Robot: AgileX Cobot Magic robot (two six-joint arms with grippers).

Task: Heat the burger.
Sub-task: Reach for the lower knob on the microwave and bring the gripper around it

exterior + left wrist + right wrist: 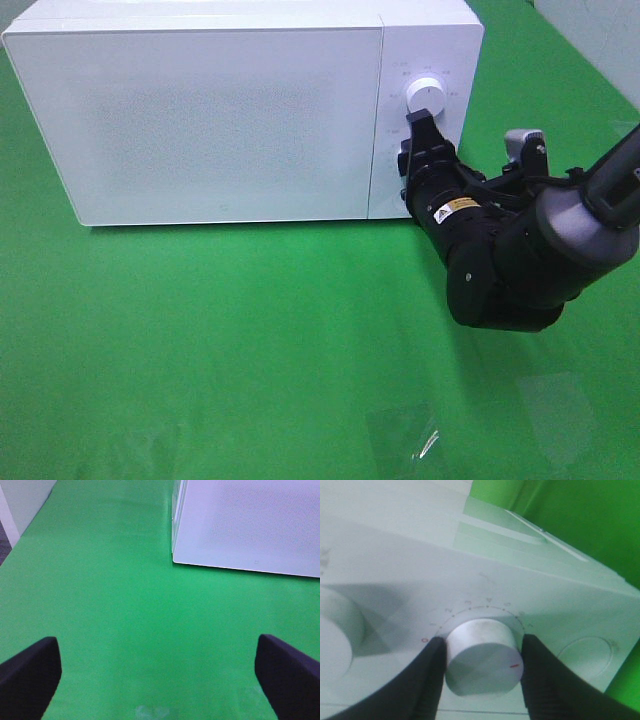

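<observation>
Burger not visible in any view; microwave (200, 110) door shut. Right gripper (422, 125) is clamped on the lower knob (481, 655), one finger each side, with the knob's red mark near the finger opposite the 0. Upper knob (427, 95) sits just beyond the fingertips, not gripped. Right arm low, wrist angled at the control panel. Left gripper (160, 680) jaws wide apart over green cloth (110, 610), microwave corner ahead of them.

Dial markings (398, 75) illegibly small (lower knob (482, 657) behind right tool (420, 122) overhead)
</observation>
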